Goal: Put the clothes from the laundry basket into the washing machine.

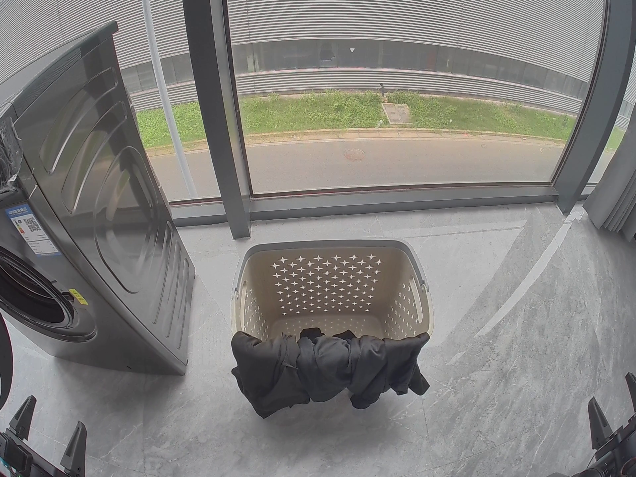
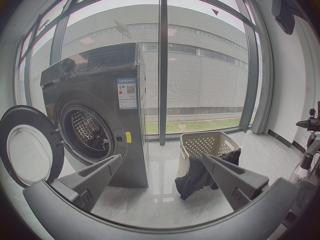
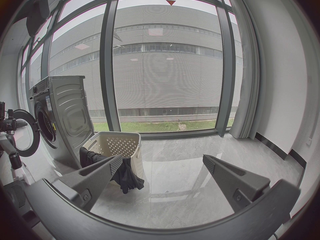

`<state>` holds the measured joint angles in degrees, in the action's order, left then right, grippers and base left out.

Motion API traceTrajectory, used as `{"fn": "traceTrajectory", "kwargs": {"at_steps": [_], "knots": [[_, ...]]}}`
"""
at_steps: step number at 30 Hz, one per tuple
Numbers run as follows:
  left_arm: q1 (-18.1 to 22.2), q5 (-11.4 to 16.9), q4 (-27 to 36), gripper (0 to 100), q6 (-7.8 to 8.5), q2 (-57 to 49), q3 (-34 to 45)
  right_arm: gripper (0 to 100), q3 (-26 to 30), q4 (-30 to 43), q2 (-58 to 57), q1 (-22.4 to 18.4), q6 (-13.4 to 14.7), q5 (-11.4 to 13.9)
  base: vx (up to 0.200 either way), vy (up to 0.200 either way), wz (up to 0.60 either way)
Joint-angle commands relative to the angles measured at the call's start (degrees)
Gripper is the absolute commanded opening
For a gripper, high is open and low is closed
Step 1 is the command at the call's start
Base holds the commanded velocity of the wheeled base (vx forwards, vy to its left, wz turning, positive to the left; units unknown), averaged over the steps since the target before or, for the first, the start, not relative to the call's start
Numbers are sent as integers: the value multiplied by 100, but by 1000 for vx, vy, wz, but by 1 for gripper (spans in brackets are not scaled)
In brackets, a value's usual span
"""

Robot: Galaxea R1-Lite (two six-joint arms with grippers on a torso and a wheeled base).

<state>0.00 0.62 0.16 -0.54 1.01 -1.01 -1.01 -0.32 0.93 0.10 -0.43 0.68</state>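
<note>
Left gripper (image 2: 161,157): the two dark grey wedge fingers stand wide apart, nothing between them, high above the floor. Right gripper (image 3: 161,157): likewise spread and empty, at about the same height. Forward of both and roughly midway between them, well apart from either, sits the beige perforated plastic laundry basket (image 1: 331,245) on the pale grey marble-look floor (image 1: 517,366). One dark grey crumpled cloth garment (image 1: 324,366) hangs over the basket's rim on the side nearest the grippers, with most of it outside the wall and its lower edge near the floor. The part of the basket's inside that shows holds nothing else, though the garment hides the near corner. Forward of the left gripper and to its outer side, farther from the right one, stands the dark grey front-loading washing machine (image 2: 100,84). Its round glass-centred door (image 2: 28,147) is swung fully open, and the perforated steel drum (image 2: 88,132) looks empty as far as can be seen. Judgement on progress: nothing loaded yet. The door being open is the only step in place; grasping the garment, carrying it across to the drum and releasing it there all remain, and this looks like the only piece to move.
</note>
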Motion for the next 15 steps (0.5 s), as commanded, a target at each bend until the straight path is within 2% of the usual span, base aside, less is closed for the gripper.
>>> {"fn": "traceTrajectory", "kwargs": {"at_steps": [1, 11, 13, 15], "knots": [[0, -1, 2, 100, 1, -92, 92, 100, 101, -3, -93, -1, -1, 2, 0, 0, 0], [0, 8, 2, 100, -34, -92, 92, 100, 101, -3, -93, -1, 25, 11, 0, 0, 0], [0, 17, 2, 100, 27, -101, 92, 100, 101, -3, -93, -1, 25, 11, 0, 0, 0], [9, 26, 2, 100, 45, -101, 92, 100, -365, -100, -75, 17, 16, 46, 0, 0, 0]]}}
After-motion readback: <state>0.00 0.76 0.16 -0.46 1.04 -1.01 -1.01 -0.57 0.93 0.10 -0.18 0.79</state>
